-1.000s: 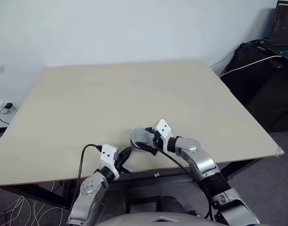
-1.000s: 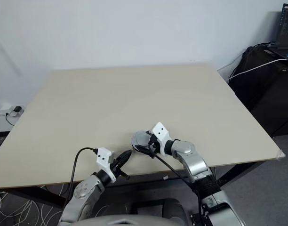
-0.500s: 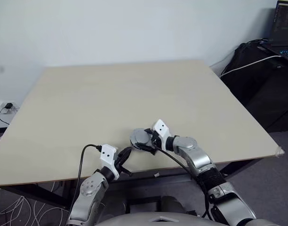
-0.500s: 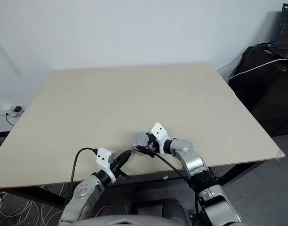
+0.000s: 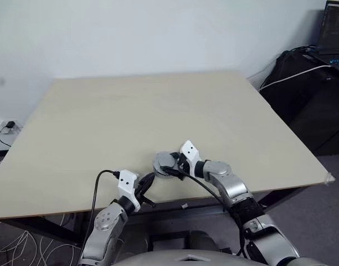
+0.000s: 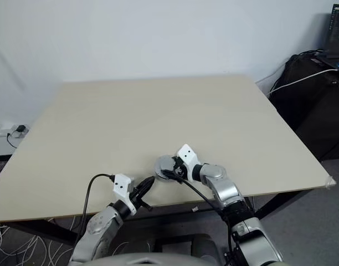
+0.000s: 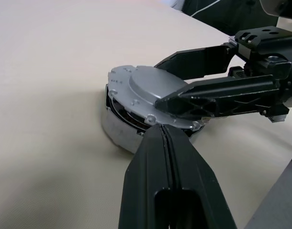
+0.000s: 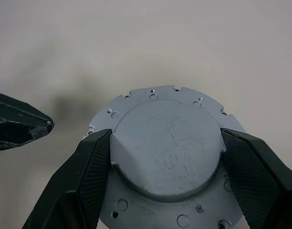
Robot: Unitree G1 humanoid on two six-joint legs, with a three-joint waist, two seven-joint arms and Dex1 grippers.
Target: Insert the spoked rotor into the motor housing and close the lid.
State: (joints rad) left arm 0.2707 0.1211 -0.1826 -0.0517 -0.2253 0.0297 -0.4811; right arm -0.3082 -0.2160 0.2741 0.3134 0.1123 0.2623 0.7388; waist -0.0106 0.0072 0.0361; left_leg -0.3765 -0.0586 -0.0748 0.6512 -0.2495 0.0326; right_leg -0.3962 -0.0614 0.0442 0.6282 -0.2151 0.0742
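- Your right arm reaches in from the near right, forearm angled toward the left, with the right gripper (image 8: 164,157) tipped slightly down at the near edge of the table (image 5: 158,111).
- Its two fingers (image 8: 91,167) straddle the raised round centre of the lid (image 8: 166,155), one on each side and touching it, so the jaws stand wide around that boss.
- The lid sits on the motor housing (image 7: 118,131), tilted, with a dark gap open on the side facing your left gripper (image 7: 163,143); whatever lies inside is too dark to make out.
- The housing rests on the table near its front edge, about the middle of its width.
- Your left arm comes up from the near left, the gripper pointing forward and to the right, its fingers pressed together on nothing, the tip just beside the housing's wall.
- Compared with a second ago, your right forearm has dropped lower over the table edge; the housing and your left gripper sit where they were.
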